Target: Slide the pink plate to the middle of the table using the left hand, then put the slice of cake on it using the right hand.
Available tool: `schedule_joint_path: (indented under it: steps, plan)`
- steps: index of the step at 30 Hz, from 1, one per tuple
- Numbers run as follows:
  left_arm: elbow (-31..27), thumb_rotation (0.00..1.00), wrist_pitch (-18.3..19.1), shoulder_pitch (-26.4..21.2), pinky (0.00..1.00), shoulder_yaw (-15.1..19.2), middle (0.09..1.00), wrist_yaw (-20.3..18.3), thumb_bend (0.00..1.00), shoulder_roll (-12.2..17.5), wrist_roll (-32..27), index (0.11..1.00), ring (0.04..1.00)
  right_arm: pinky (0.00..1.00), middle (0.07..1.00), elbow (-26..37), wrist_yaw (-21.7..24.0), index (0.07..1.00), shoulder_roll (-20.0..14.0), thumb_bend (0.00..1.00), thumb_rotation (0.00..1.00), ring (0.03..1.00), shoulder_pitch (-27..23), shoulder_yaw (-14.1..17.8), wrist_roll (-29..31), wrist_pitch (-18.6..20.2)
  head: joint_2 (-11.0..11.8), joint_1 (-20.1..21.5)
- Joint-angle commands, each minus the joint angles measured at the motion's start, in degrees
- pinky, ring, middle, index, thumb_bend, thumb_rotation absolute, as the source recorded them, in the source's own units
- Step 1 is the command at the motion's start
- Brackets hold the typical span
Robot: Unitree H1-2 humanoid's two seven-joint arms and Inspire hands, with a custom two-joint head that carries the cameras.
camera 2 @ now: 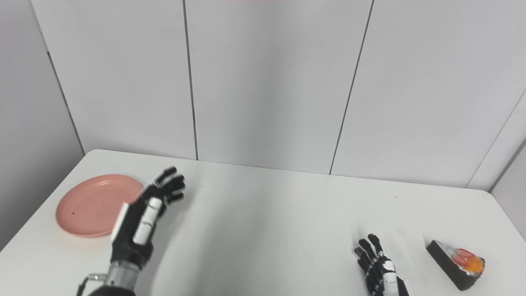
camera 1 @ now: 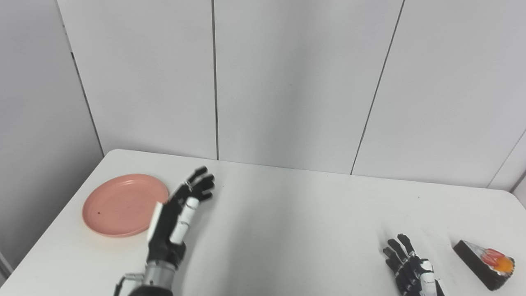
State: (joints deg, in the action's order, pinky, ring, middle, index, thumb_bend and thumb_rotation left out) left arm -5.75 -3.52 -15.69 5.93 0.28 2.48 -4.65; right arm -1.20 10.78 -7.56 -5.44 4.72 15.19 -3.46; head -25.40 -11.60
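Currently I have the left hand (camera 1: pixel 176 220) raised above the table (camera 1: pixel 287 213) with its fingers (camera 1: pixel 201 181) spread and nothing in it. It sits just to the right of the pink plate (camera 1: pixel 123 204), its edge overlapping the plate's right rim in both views; it does not touch the rim but hangs well above it. The plate lies flat at the far left of the table, well apart from the middle, so I judge the sliding step not yet done. An empty, spread hand suits this step: a shallow plate is pushed or dragged across the surface, not lifted, so the hand needs a flat contact on the rim or the inner face.

I have the right hand (camera 1: pixel 411 267) low at the near right edge, fingers apart and pointing away from me, holding nothing. It hovers a little above the surface. It waits there because its own step comes second.

The slice of cake (camera 1: pixel 485 263) lies at the near right corner, just to the right of that hand and apart from it. Its dark side faces the hand, and the red and orange topping faces right. I judge the middle of the table bare enough to take the plate.
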Motion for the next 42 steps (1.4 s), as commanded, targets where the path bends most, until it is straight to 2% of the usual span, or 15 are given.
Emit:
schedule_joint_path:
  steps: [1, 5, 7, 12, 17, 19, 22, 26, 30, 37, 42]
  plan:
    - [-1.72, 0.80, -0.40, -3.41, 0.75, 0.91, 0.785, 0.43, 0.79, 1.28, -0.57, 0.759, 0.788, 0.98, 0.941, 0.81, 0.30, 0.965, 0.12, 0.81, 1.00, 0.932, 0.51, -0.24, 0.14, 0.01, -0.04, 0.01]
    - [-1.55, 0.82, 0.24, -7.10, 0.69, 3.06, 0.748, 1.18, 0.77, 3.65, -0.37, 0.720, 0.746, 0.97, 0.935, 1.30, -0.10, 0.959, 0.32, 0.81, 1.00, 0.929, 0.71, -0.30, -0.30, 0.27, 0.09, -0.59]
    - [-0.48, 0.83, -0.46, -8.71, 0.70, 3.71, 0.750, 1.14, 0.76, 5.87, 0.66, 0.735, 0.745, 0.97, 0.928, 1.18, -0.25, 0.954, 0.44, 0.81, 1.00, 0.925, 0.67, -0.14, -0.24, 0.32, 0.31, -0.83]
    - [5.86, 0.84, -5.06, -11.18, 0.71, 3.96, 0.751, 1.27, 0.73, 12.46, 6.25, 0.775, 0.744, 0.98, 0.922, 0.36, 0.10, 0.951, 0.19, 0.79, 1.00, 0.924, 0.43, 0.23, 0.24, 0.18, 0.77, -1.66]
    - [11.80, 0.86, -7.32, -13.47, 0.74, 5.51, 0.789, 3.06, 0.74, 16.55, 8.74, 0.808, 0.779, 0.98, 0.929, -0.19, 0.24, 0.953, -0.26, 0.79, 1.00, 0.930, 0.31, 0.56, 0.60, 0.42, 1.06, -2.43]
    - [13.48, 0.87, -7.08, -14.07, 0.75, 6.15, 0.800, 3.19, 0.75, 17.66, 8.71, 0.819, 0.786, 0.98, 0.928, -0.44, 0.23, 0.952, -0.47, 0.79, 1.00, 0.927, 0.21, 0.73, 0.59, 0.36, 1.44, -3.13]
    - [16.96, 0.91, -6.58, -14.77, 0.81, 7.67, 0.861, 2.63, 0.75, 20.20, 7.11, 0.880, 0.846, 0.99, 0.937, -0.39, 0.41, 0.963, -0.83, 0.79, 1.00, 0.932, 0.18, 0.85, 0.88, 0.80, 1.87, -3.79]
    - [22.37, 0.87, -6.57, -16.11, 0.84, 10.70, 0.862, 2.10, 0.77, 22.01, 2.48, 0.870, 0.874, 1.00, 0.945, -0.71, 1.09, 0.970, -1.05, 0.79, 1.00, 0.945, 0.08, 0.89, 1.87, 1.17, 2.20, -5.11]
    - [27.23, 0.90, -7.65, -16.95, 0.84, 12.62, 0.882, 1.83, 0.75, 23.40, 0.05, 0.900, 0.886, 1.00, 0.957, -0.71, 0.94, 0.980, -0.56, 0.79, 1.00, 0.962, 0.04, 0.64, 2.21, 1.21, 2.39, -4.25]
    - [35.85, 0.89, -11.47, -18.56, 0.81, 13.84, 0.863, 2.22, 0.79, 25.95, -1.20, 0.889, 0.862, 1.00, 0.951, -0.83, 0.56, 0.978, -0.26, 0.80, 1.00, 0.951, -0.12, 0.42, 1.72, 1.17, 2.61, -3.88]
    - [42.95, 0.89, -16.16, -19.94, 0.80, 14.20, 0.855, 2.46, 0.75, 27.86, -0.96, 0.899, 0.855, 1.00, 0.945, -0.59, 0.51, 0.968, -0.13, 0.80, 1.00, 0.947, -0.10, 0.50, 2.03, 1.35, 2.64, -3.78]
